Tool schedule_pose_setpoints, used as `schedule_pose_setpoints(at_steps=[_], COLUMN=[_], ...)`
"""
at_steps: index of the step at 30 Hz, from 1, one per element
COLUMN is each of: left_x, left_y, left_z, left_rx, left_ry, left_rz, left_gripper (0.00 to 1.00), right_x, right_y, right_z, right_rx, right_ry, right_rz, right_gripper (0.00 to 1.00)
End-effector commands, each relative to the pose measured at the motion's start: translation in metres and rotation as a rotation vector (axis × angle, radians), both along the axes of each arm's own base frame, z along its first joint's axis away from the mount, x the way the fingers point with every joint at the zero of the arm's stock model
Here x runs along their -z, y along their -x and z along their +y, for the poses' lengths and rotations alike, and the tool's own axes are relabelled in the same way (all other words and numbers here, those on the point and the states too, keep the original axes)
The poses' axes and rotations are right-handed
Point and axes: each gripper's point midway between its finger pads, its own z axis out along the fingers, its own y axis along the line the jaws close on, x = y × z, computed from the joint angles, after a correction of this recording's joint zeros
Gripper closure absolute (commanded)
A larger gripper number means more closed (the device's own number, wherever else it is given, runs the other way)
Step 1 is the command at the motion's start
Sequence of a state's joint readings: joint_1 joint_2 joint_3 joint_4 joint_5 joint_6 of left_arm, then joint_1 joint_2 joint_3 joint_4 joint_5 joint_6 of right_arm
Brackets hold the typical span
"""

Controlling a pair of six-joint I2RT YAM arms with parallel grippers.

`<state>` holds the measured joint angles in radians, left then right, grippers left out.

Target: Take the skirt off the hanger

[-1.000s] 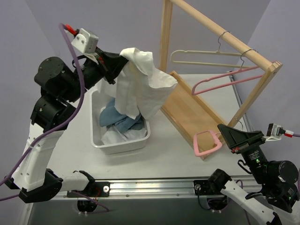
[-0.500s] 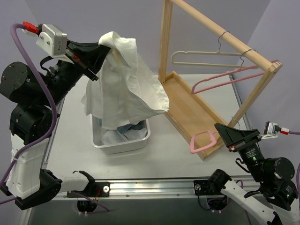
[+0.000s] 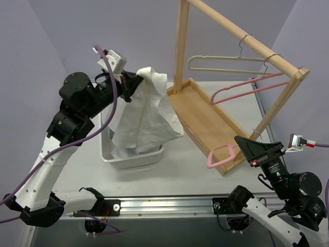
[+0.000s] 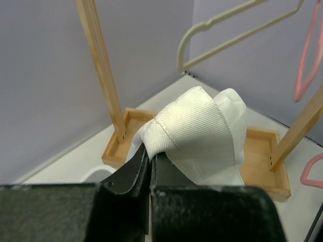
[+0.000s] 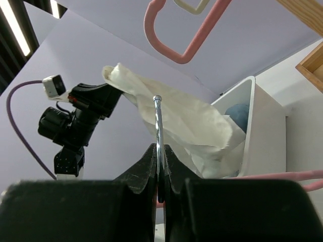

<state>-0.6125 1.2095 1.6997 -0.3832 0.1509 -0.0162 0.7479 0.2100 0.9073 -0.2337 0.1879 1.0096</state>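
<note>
- The left fingers are clamped on a fold of the white skirt. The cloth hangs below them, and its lower edge reaches into the white bin on the worktop.
- Half a second ago they held the skirt higher and further left. They have since dropped and swung toward the wooden rack, so the cloth is settling into the bin.
- The right fingers are pinched together on the metal hook of the pink hanger. It is bare and well apart from the skirt.
- The skirt looks free of the hanger, so releasing it should be all that remains.

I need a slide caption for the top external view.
Left arm holds the white skirt over the bin; right arm holds a pink hanger.
</note>
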Motion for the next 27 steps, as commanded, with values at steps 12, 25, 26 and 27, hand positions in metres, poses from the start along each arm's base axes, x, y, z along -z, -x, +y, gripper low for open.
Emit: schedule_pose_setpoints(at_steps=[12, 25, 26, 27], left_x=[0.082, 0.252, 0.274, 0.284], left_y=[-0.028, -0.091, -0.090, -0.090], left_z=[0.015, 0.084, 0.087, 0.075], left_rx=[-0.148, -0.685, -0.704, -0.622], left_ry=[0.178, 0.612, 0.663, 0.737], left_rz=[0.281, 0.973, 1.052, 1.129], left_gripper=[0.98, 0.98, 0.98, 0.98], right_x=[-0.006, 0.001, 0.002, 0.003], right_y=[0.005, 0.008, 0.009, 0.009], right_z=[-0.012, -0.015, -0.015, -0.015], right_rx=[0.029, 0.028, 0.026, 0.025], right_ry=[-0.009, -0.011, -0.015, -0.018], right_rz=[-0.010, 0.002, 0.002, 0.004], right_gripper=[1.00, 1.00, 1.00, 1.00])
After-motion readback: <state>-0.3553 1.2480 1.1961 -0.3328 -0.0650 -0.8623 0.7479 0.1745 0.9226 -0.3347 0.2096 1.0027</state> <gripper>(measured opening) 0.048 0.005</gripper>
